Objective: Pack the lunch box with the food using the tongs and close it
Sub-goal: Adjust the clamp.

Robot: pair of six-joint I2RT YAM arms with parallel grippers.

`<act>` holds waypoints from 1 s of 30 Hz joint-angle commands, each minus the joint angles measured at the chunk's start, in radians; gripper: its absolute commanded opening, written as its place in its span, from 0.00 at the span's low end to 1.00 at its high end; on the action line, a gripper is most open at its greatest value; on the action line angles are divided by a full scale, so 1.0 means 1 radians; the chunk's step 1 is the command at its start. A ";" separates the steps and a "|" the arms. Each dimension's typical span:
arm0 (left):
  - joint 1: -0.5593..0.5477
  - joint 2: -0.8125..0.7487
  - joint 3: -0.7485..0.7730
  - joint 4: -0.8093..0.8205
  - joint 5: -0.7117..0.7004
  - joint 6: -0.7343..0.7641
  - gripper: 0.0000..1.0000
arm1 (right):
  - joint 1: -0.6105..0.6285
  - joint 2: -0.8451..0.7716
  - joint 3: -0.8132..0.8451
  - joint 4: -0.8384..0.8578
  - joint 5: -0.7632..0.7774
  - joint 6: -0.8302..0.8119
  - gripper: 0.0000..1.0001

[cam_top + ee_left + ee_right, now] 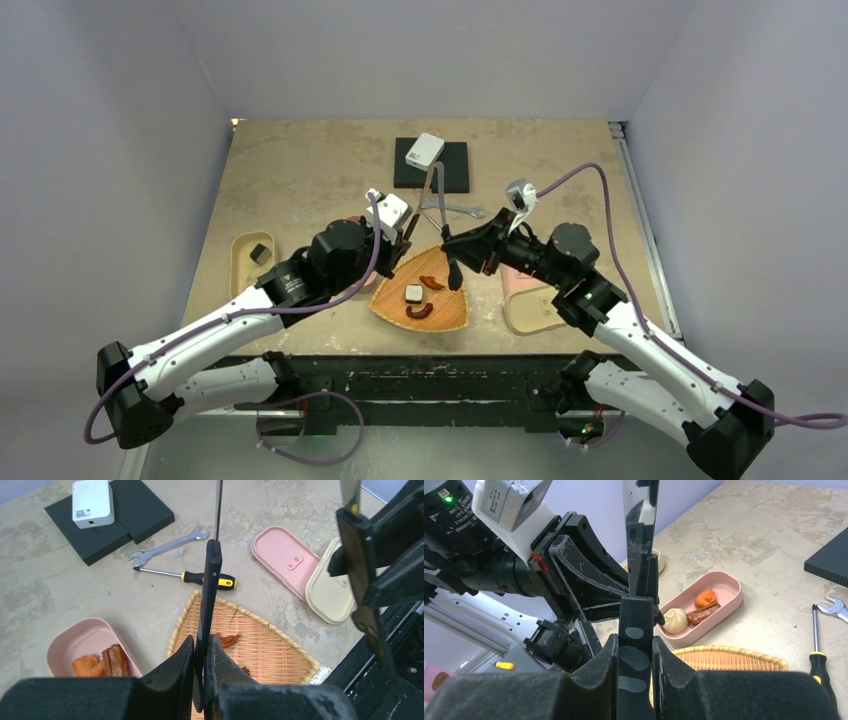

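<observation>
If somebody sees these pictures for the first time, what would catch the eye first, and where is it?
The left gripper and the right gripper meet in the middle of the scene. Each is shut on one arm of the slim dark tongs, over the fan-shaped woven bamboo tray. Beside the tray, on the left arm's side, the pink oval plastic lunch box holds a round beige bun and an orange piece.

You're looking at tongs (636,645) with matt black plastic ends and mirror-bright metal arms. The tray (270,645) is woven straw-coloured wicker, the pink lunch box (75,640) smooth matt plastic, the wrench (170,542) bare shiny metal, the screwdriver (207,579) handle glossy plastic, and the table (50,590) a rough, mottled, worn-looking surface.
</observation>
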 commanded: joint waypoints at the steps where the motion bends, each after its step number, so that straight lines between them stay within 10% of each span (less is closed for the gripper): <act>1: 0.025 -0.041 0.069 -0.091 -0.154 0.092 0.00 | -0.001 -0.080 0.071 -0.158 -0.011 -0.011 0.00; 6: 0.025 -0.036 0.071 -0.099 -0.003 0.174 0.00 | -0.001 -0.098 0.093 -0.151 -0.028 -0.007 0.00; 12: 0.027 0.015 0.092 -0.144 -0.289 0.130 0.00 | 0.000 -0.067 0.134 -0.126 -0.062 -0.014 0.00; 22: 0.085 0.025 0.091 -0.150 -0.295 0.061 0.00 | 0.001 -0.069 0.132 -0.132 -0.088 -0.008 0.00; 30: 0.085 -0.027 0.030 -0.040 0.154 0.162 0.00 | 0.000 -0.041 0.124 -0.075 -0.062 0.015 0.07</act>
